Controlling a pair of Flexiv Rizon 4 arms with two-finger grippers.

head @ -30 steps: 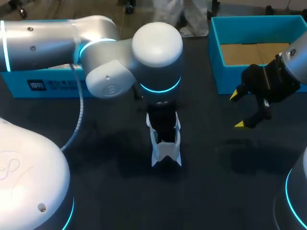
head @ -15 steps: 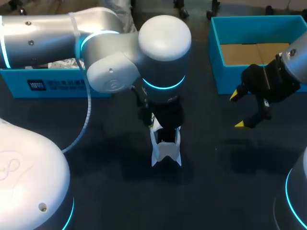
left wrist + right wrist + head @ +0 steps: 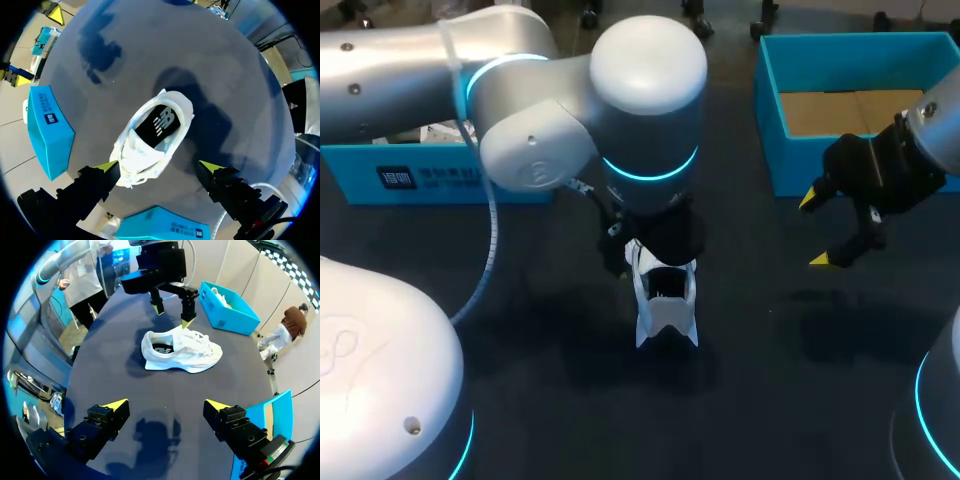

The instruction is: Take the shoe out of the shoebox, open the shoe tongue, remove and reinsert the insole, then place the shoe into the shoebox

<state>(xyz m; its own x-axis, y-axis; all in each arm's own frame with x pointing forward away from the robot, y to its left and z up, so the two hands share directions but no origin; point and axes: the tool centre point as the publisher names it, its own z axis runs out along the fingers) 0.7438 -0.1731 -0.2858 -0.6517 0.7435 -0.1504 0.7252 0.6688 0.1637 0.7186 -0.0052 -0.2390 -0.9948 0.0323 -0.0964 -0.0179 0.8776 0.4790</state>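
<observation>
A white shoe point(image 3: 666, 310) lies on its sole on the dark table point(image 3: 550, 300), mid-table, with its black insole point(image 3: 159, 124) showing through the opening. My left gripper point(image 3: 159, 167) hangs open above the shoe's opening, its yellow fingertips point(image 3: 107, 167) spread to either side without touching it. From the right wrist view, the left gripper point(image 3: 172, 314) stands over the shoe point(image 3: 182, 351). My right gripper point(image 3: 816, 230) is open and empty, off to the right of the shoe, near the open blue shoebox point(image 3: 770, 120).
The blue shoebox has a brown cardboard floor point(image 3: 850, 110). A second blue box point(image 3: 440, 175) holding a white shoe stands at the back left, behind my left arm point(image 3: 640, 110). Bare table lies between the shoe and my right gripper point(image 3: 166, 405).
My left gripper's fingers have spread wide apart above the shoe, and its wrist has shifted slightly. The shoe and my right arm have stayed where they were.
</observation>
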